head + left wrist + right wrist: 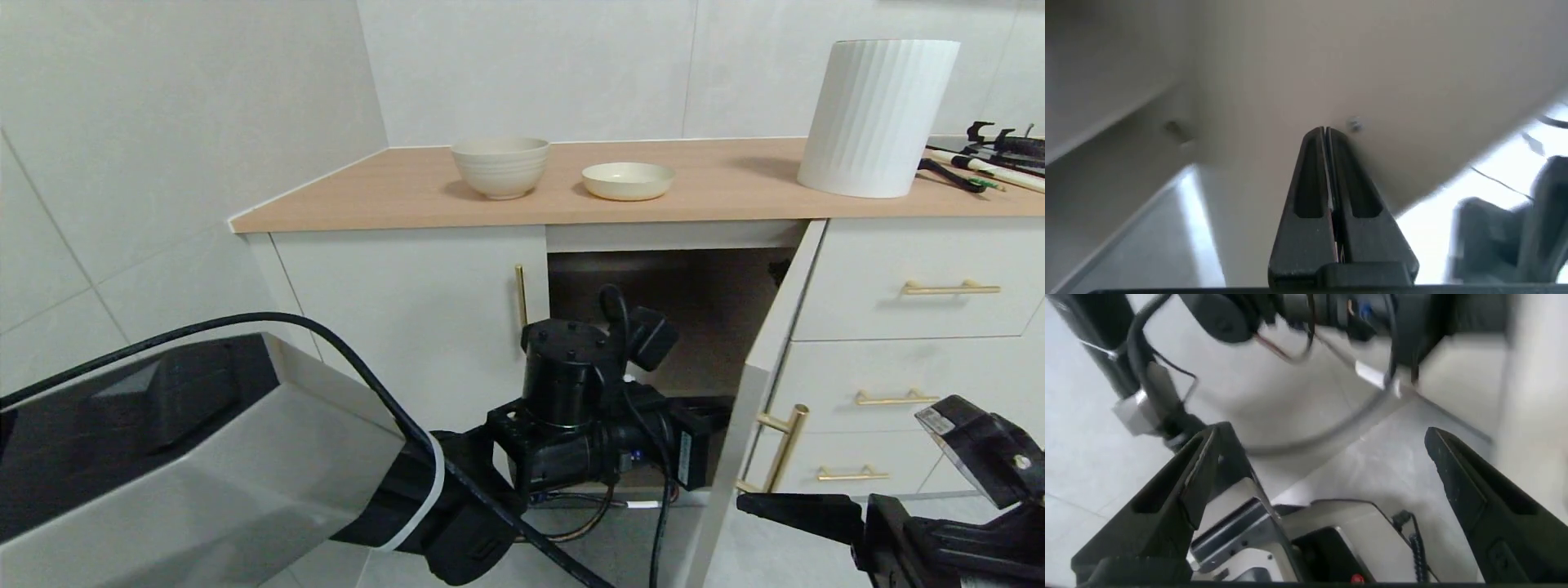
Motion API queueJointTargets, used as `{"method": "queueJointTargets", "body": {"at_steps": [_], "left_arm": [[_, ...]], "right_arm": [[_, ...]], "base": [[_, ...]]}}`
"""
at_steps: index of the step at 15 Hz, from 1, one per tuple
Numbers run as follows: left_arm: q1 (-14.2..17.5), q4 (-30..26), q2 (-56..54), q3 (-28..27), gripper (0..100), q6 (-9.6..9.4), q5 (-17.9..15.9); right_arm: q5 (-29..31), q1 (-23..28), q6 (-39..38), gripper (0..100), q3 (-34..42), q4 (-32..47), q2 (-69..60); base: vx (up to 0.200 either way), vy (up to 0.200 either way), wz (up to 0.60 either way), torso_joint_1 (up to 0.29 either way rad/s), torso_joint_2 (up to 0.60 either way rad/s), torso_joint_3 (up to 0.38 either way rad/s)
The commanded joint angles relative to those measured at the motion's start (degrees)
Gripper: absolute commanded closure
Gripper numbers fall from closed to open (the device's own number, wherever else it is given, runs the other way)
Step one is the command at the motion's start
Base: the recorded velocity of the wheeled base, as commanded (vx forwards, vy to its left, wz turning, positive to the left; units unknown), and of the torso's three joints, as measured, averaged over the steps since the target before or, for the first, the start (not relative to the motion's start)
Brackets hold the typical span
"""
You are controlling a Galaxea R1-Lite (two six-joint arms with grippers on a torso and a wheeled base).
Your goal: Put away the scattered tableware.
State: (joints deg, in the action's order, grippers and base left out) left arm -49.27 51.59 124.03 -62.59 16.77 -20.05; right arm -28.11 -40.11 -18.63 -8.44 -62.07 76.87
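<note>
Cream bowl [500,166] (countertop [735,175]) above left tool [1325,135]

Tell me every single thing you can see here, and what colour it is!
bowl: one, cream, on the counter, towards its left end
dish: one, cream, on the counter just right of the bowl, apart from it
tall ribbed pot: one, white, upright on the counter, further right
tools: a few, mostly black, at the counter's far right
counter: one, light wood, along the wall
shut door: one, white with a gold handle, below the bowl
open door: one, white with a gold handle, swung out
drawers: three, white with gold handles, right of the open door
left gripper: one, black, shut, at the open cupboard
right gripper: one, black, open, low over the floor
</note>
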Motion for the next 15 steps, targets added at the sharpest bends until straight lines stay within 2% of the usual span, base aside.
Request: {"method": "queueJointTargets", "body": {"at_steps": [1, 3, 4, 5, 7, 10, 12, 13, 14, 15], "left_arm": [[-6.4, -2.6, -1.2, -2.9, 100, 0.01, 0.1], [-8.1, -2.5, -3.6, -1.6, 100, 0.10, 0.2], [-7.7, -2.1, -5.7, 0.6, 100, 0.36, 0.5], [-5.6, -2.5, -6.0, 0.5, 100, 1.07, 0.4], [-3.9, -2.3, -6.1, 1.7, 100, 1.86, 1.1], [0.9, -0.6, -10.4, 7.6, 100, 1.77, 2.6], [8.3, -0.3, -17.1, 15.5, 100, 1.42, 3.4], [8.3, -0.3, -17.1, 15.5, 100, 1.42, 3.4], [16.8, -0.5, -24.4, 22.2, 100, 1.24, 3.7], [20.4, -0.8, -27.3, 24.6, 100, 0.72, 3.7]], "right_arm": [[0.0, -7.4, -0.1, 0, -1.7, 6.1, -11.3], [-0.1, -9.2, -0.1, 0, -4.0, 13.4, -15.9], [-0.1, -9.2, -0.1, 0, -5.2, 17.4, -17.0], [-0.1, -9.2, -0.1, 0, -5.3, 17.7, -17.1], [-0.2, -9.2, 0.0, 0, -5.5, 17.8, -17.5], [0.3, -8.8, -0.1, 0, -6.6, 18.1, -15.3], [0.9, -4.2, 0.0, 0, -9.4, 18.1, -10.3], [0.9, -4.2, 0.0, 0, -9.4, 18.1, -10.3], [1.2, 1.5, 1.0, 0, -15.5, 18.2, -2.3], [2.4, 3.8, 3.3, 0, -18.5, 18.4, 2.0]], "base": [[0.000, 0.000, 0.00, 0.000, 0.00, 0.000], [0.000, 0.000, 0.00, 0.000, 0.00, 0.000], [0.000, 0.000, 0.00, 0.000, 0.00, 0.000], [0.000, 0.000, 0.00, 0.000, 0.00, 0.000], [0.000, 0.000, 0.00, 0.000, 0.00, 0.000], [0.000, 0.000, 0.00, 0.000, 0.00, 0.000], [0.000, 0.000, 0.00, 0.000, 0.00, 0.000], [0.000, 0.000, 0.00, 0.000, 0.00, 0.000], [0.000, 0.000, 0.00, 0.000, 0.00, 0.000], [0.000, 0.000, 0.00, 0.000, 0.00, 0.000]]}}
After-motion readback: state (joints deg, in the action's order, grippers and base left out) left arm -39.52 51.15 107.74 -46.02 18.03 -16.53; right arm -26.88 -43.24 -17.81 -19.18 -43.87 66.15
